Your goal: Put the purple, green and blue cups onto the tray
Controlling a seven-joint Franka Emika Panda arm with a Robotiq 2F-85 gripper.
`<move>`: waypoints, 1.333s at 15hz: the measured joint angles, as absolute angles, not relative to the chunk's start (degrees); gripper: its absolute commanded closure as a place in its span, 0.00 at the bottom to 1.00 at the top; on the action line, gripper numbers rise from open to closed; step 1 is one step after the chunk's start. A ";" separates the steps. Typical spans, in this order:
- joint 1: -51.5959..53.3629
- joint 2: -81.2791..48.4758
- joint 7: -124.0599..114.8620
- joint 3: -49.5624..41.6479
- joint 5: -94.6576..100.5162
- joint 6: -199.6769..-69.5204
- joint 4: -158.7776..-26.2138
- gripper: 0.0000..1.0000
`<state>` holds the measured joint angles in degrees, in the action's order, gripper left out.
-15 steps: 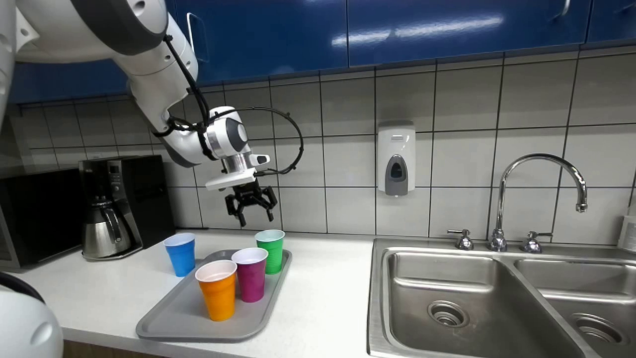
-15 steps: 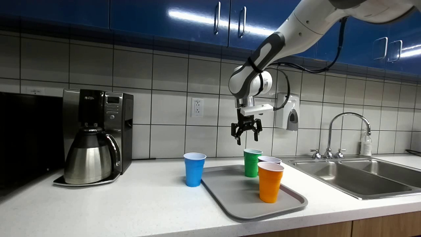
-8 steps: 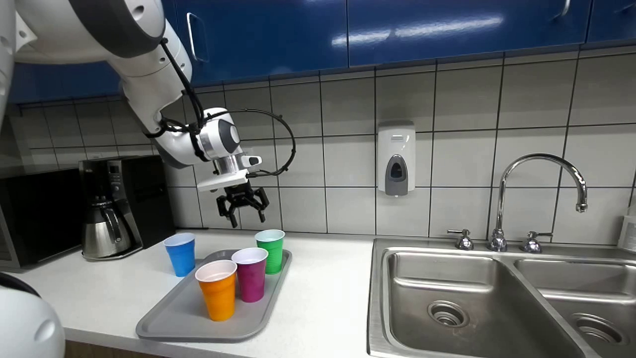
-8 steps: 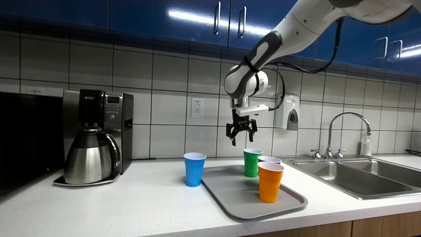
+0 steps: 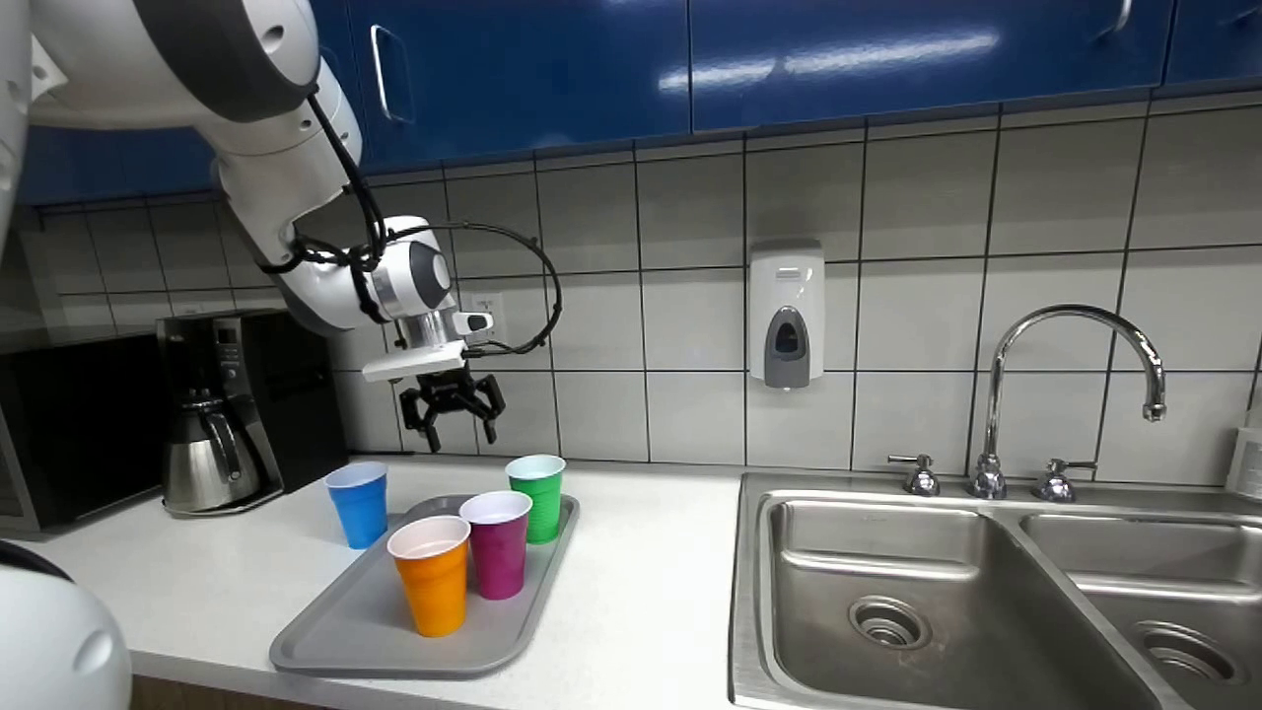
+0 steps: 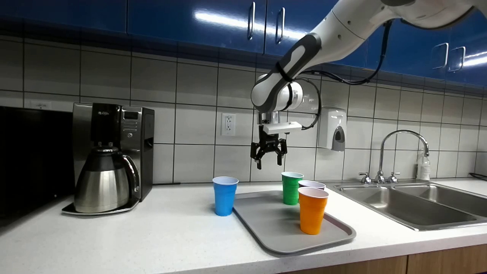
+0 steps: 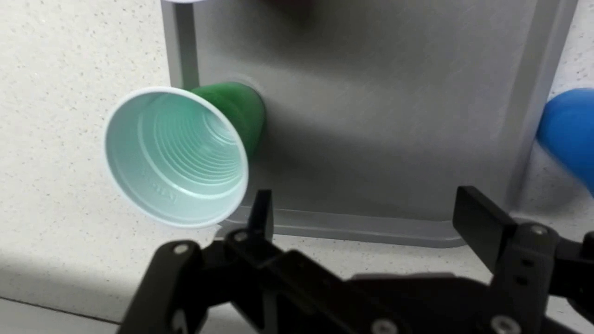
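Observation:
On the grey tray (image 5: pixel 345 631) the green cup (image 5: pixel 541 508) stands upright at the back, with the purple cup (image 5: pixel 501 557) in front of it. From another angle only the rim of the purple cup (image 6: pixel 314 184) shows behind an orange cup. The blue cup (image 6: pixel 225 198) stands on the counter just outside the tray's edge. My gripper (image 6: pixel 269 163) hangs above cup height, between the blue and green cups in both exterior views. In the wrist view its fingers (image 7: pixel 482 222) are wide apart with nothing between them; the green cup (image 7: pixel 176 157) lies left, the blue cup (image 7: pixel 573 132) at the right border.
The orange cup (image 5: pixel 434 582) is on the tray near the purple one. A coffee maker (image 6: pixel 108 160) stands beyond the blue cup. A steel sink (image 5: pixel 887 592) with a faucet (image 5: pixel 1075 325) is on the far side of the tray. Behind runs the tiled wall (image 6: pixel 194 160).
The open gripper has travelled left in both exterior views, away from above the green cup toward the blue cup's side. The cups and the tray have not moved.

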<state>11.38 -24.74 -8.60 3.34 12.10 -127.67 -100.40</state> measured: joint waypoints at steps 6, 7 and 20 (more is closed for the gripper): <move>11.55 -26.14 -8.42 5.12 8.14 -130.41 -100.29 0.00; 11.58 -26.44 -8.34 5.41 7.76 -130.80 -100.18 0.00; 13.32 -30.27 -5.47 8.11 5.41 -131.54 -96.67 0.00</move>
<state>13.32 -30.27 -5.47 8.11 5.41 -131.54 -96.67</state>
